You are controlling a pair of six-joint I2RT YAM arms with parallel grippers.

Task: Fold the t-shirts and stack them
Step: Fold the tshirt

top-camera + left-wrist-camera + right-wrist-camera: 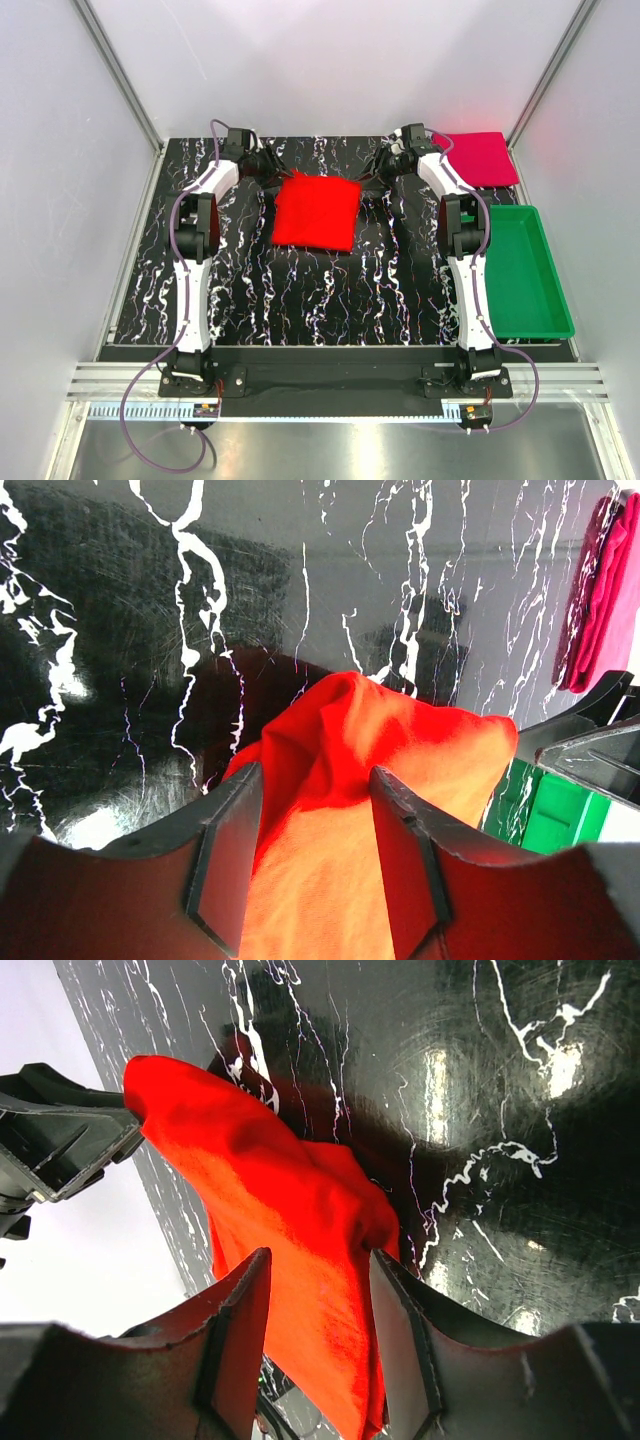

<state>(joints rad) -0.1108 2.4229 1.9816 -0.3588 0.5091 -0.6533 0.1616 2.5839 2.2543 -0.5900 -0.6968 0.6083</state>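
The bright red t-shirt (315, 210) lies folded in a rough square on the black marbled table, slightly behind centre. My left gripper (272, 168) sits at its far left corner and my right gripper (383, 172) at its far right corner. In the left wrist view the jaws (315, 775) stand apart, the red cloth (400, 750) running between them with a rumpled peak beyond the tips. In the right wrist view the jaws (320, 1255) also stand apart over the red cloth (270, 1180). The crimson t-shirt (480, 155) lies folded at the back right corner.
A green plastic tray (525, 270) rests along the table's right edge, just in front of the crimson shirt. White walls and metal frame posts close in the back and both sides. Both arms reach from the near edge towards the back.
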